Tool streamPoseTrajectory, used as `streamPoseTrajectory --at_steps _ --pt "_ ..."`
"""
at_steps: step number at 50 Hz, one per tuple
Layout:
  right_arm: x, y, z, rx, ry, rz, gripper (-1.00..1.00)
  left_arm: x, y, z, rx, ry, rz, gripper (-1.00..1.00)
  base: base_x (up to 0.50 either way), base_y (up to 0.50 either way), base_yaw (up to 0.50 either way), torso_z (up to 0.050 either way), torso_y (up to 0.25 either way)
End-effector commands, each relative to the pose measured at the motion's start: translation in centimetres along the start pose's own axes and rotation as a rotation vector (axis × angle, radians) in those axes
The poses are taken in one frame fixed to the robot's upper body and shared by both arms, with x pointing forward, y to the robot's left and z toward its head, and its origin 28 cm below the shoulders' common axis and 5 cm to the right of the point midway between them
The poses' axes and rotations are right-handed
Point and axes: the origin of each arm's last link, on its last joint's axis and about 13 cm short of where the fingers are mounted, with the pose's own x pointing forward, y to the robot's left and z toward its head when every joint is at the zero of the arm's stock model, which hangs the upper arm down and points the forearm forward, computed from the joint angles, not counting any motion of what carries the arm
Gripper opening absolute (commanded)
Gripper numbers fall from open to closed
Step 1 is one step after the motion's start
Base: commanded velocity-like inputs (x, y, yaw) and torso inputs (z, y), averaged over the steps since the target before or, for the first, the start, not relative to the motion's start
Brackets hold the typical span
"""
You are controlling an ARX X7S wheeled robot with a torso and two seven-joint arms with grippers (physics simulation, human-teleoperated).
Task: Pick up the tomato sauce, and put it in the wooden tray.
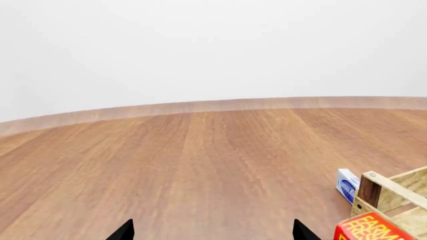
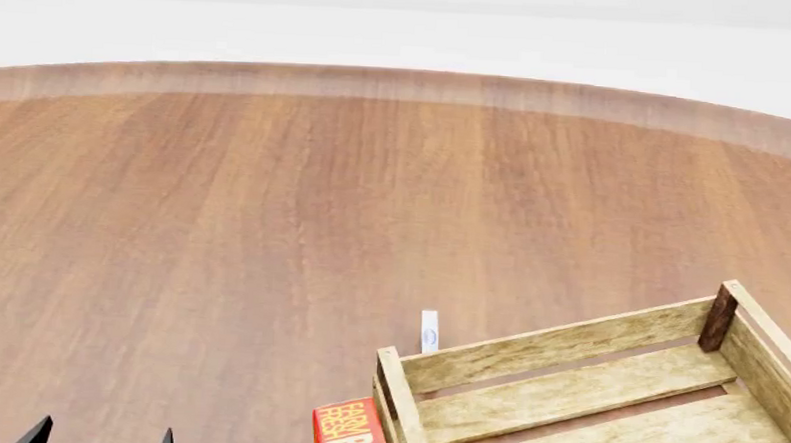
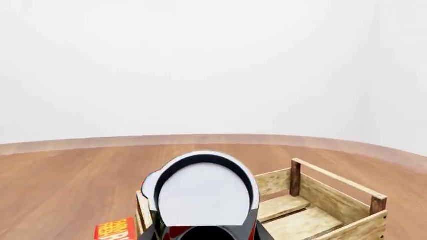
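Note:
The tomato sauce [image 3: 200, 192] fills the lower middle of the right wrist view, its pale top facing the camera and a strip of red label below. My right gripper [image 3: 203, 236] is shut on it, with dark jaws hugging both sides; this gripper is out of the head view. The wooden tray [image 2: 564, 351] lies on the floor at the lower right of the head view. It also shows behind the can in the right wrist view [image 3: 333, 186] and in the left wrist view [image 1: 393, 187]. My left gripper [image 1: 213, 231] is open and empty, at the lower left of the head view [image 2: 101, 436].
A red box with yellow lettering [image 2: 346, 435] stands against the tray's left end; it also shows in the left wrist view [image 1: 373, 230] and the right wrist view [image 3: 115, 230]. A small blue-and-white box [image 2: 430, 331] lies just beyond the tray. Wooden floor runs to a curved white wall.

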Motion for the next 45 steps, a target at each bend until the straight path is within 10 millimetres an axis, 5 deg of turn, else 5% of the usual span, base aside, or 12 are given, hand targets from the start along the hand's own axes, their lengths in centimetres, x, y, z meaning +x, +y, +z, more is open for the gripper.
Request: streamPoseTrajectory --at_steps 1,25,45 --pt "2.5 -0.4 0.8 -0.036 -0.019 -0.041 -1.0 0.0 0.0 0.0 -0.019 -0.01 -0.016 1.0 0.0 0.0 0.0 0.0 0.0" --pt "6.4 -1.5 3.1 -0.066 -0.042 -0.121 -1.0 0.0 0.0 0.0 -0.019 -0.01 -0.016 1.0 0.0 0.0 0.0 0.0 0.0" --pt "11.5 -2.4 1.7 -0.094 0.049 -0.203 -1.0 0.1 0.0 0.0 -0.018 -0.006 -0.018 1.0 0.0 0.0 0.0 0.0 0.0"
